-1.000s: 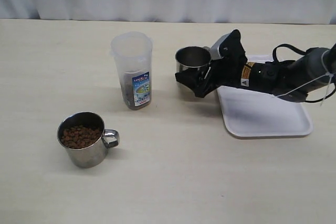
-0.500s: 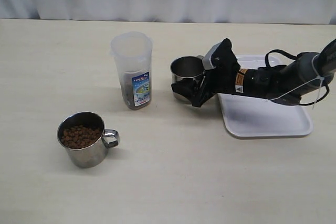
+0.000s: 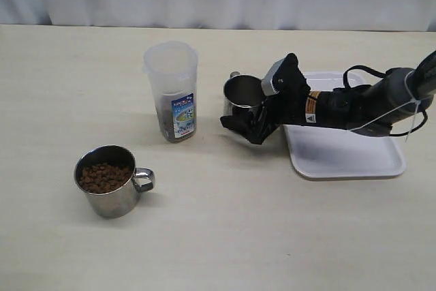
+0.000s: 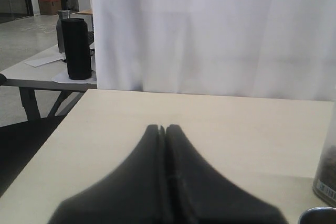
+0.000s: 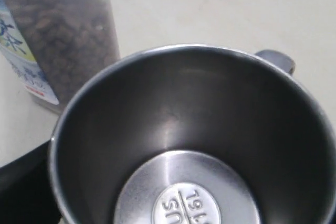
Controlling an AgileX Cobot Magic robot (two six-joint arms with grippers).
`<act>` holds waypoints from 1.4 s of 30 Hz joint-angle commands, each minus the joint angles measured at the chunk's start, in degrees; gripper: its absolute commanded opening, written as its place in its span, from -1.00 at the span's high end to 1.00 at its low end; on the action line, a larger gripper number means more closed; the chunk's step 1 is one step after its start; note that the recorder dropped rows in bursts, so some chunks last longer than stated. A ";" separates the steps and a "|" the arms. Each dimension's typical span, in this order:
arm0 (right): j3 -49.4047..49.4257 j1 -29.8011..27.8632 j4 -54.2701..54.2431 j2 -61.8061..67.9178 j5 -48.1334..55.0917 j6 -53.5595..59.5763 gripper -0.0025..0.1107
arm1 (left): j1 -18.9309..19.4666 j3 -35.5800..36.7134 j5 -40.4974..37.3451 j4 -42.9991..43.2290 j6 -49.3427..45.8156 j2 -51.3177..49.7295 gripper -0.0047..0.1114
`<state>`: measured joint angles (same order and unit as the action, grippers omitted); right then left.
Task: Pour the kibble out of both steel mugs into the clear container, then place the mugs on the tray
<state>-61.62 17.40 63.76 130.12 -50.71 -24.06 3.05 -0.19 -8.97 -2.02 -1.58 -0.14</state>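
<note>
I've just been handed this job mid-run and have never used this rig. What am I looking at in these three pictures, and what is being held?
This is a robot with two arms, each ending in a two-finger gripper. The wide picture comes from a camera off the arms. The other two come from cameras on the wrists.

On the table stand a clear container with some kibble in its bottom, a steel mug full of the same kibble, and a white tray.

The right gripper is part open around a second mug, between the container and the tray. Its wrist camera looks straight into that mug and shows it empty. I cannot tell whether the mug touches the table.

The left gripper is shut on nothing and is out of the wide picture.
</note>
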 commanded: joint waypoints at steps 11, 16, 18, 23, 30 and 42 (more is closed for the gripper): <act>-0.29 0.08 10.11 -2.32 -0.13 -6.23 -0.42 | -0.46 0.19 0.73 -0.19 0.17 0.14 0.92; -0.29 0.08 14.16 -5.05 5.51 -12.31 -0.55 | -0.46 0.19 0.73 0.03 0.17 0.14 0.92; -0.29 0.08 15.43 -5.74 7.38 -15.45 -0.69 | -0.46 0.19 0.73 0.03 0.17 0.14 0.92; -0.29 0.08 22.82 -8.62 7.38 -25.88 -0.75 | -0.46 0.19 0.73 0.03 0.17 0.14 0.92; -0.29 0.08 30.42 -17.01 7.76 -39.22 -0.75 | -0.46 0.19 0.73 0.03 0.17 0.14 0.92; 8.71 -0.04 36.19 -38.83 16.44 -65.78 0.86 | -0.46 0.19 0.73 -0.21 0.17 0.14 0.92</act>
<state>-56.53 17.40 99.26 96.48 -36.01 -88.05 3.05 -0.19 -8.97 -2.02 -1.58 -0.14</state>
